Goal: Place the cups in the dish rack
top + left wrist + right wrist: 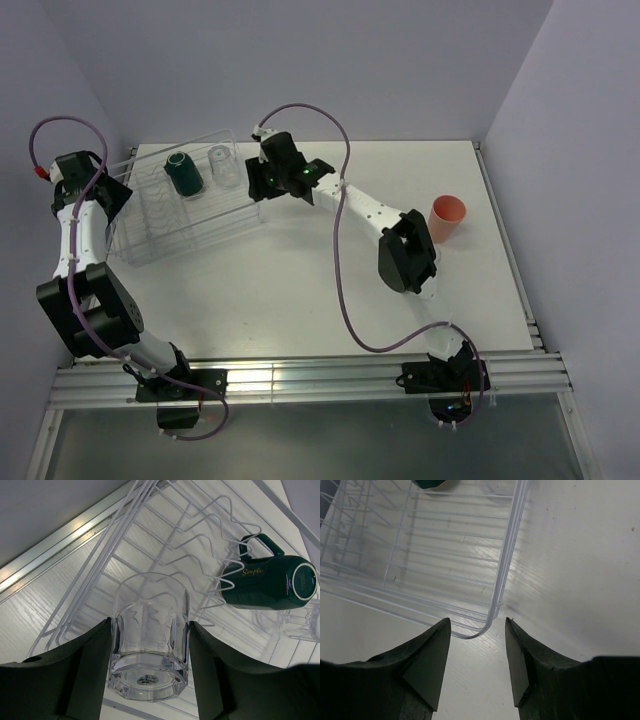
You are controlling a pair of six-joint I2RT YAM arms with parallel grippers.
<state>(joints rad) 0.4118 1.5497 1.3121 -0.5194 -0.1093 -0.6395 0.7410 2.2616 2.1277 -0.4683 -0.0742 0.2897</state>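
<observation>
Item nearest: left gripper (149,670), fingers closed on a clear tumbler (149,640), held base-toward-camera over the dish rack (165,540). Green mug (270,582) is seen at 2 o'clock, lying in the rack. Right gripper (477,655) is seen parted, holding nothing, at the rack's corner. Pink cup (446,217) is left on the table (300,290), at 3 o'clock, nearer the right arm.

- Dark green mug (267,582): glossy, gold script lettering on its side, pale ringed base, right of the left wrist frame.
- Clear tumbler (149,637): colourless, faceted glass, lower centre of that frame, between black fingers (85,670).
- Dish rack (420,555): see-through, thin pale ribs, upper left of the right wrist frame.
- Salmon-pink cup (446,217): plain, right of the top frame.
- Table (300,290): white.
- Cables (345,290): mauve.
</observation>
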